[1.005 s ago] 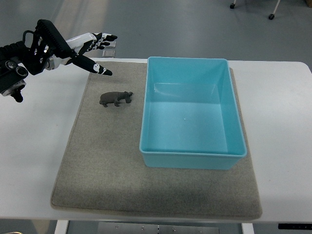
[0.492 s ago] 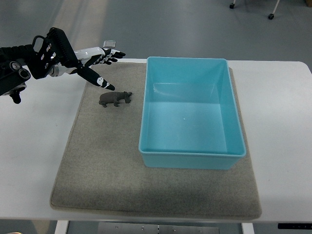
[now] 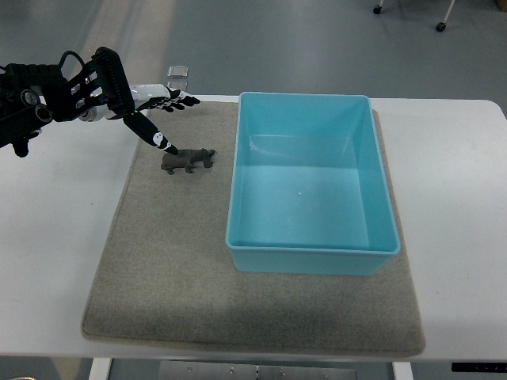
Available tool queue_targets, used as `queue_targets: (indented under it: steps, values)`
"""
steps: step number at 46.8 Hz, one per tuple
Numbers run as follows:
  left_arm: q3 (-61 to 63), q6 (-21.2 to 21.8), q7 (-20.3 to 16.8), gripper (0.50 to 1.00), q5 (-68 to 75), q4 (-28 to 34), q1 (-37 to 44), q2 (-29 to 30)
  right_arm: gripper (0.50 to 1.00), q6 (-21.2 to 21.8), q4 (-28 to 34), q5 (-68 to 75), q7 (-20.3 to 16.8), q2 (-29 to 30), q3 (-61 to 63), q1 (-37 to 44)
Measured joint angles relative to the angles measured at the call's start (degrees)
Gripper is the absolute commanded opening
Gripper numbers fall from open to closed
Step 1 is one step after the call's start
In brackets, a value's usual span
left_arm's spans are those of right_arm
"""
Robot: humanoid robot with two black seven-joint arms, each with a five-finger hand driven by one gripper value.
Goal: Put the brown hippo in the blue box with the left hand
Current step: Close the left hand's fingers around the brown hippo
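A small brown hippo [image 3: 188, 161] stands on the grey mat [image 3: 158, 261], just left of the blue box [image 3: 313, 182]. My left hand [image 3: 162, 119] reaches in from the upper left with its fingers spread and nothing held. Its thumb tip hangs right above the hippo's back end, while the other fingers [image 3: 178, 100] stretch out over the mat's far edge. The blue box is open at the top and nothing lies inside it. No right arm shows.
The mat lies on a white table [image 3: 451, 166]. A small clear object [image 3: 178, 72] sits on the floor beyond the table's far edge, behind my left hand. Chair casters show on the grey floor at the top right.
My left hand has moved right and down toward the hippo, its thumb tip going from well behind the toy to just over it. The hippo and box have not moved.
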Motion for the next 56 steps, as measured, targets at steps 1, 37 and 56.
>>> queue_targets:
  steps: [1,37,56]
  values:
    - [0.06,-0.07,0.04,0.992,0.03,-0.04,-0.07,0.00,0.936,0.00,0.00,0.00,0.00,0.00,0.00,0.00]
    - [0.02,0.38,0.14,0.971,16.03,-3.79,0.12,1.71,0.936,0.00,0.00,0.00,0.00,0.00,0.00,0.00]
    - [0.03,5.83,2.75,0.924,16.47,-3.41,3.01,-0.53,0.936,-0.02,0.01,0.00,-0.01,0.00,0.00,0.00]
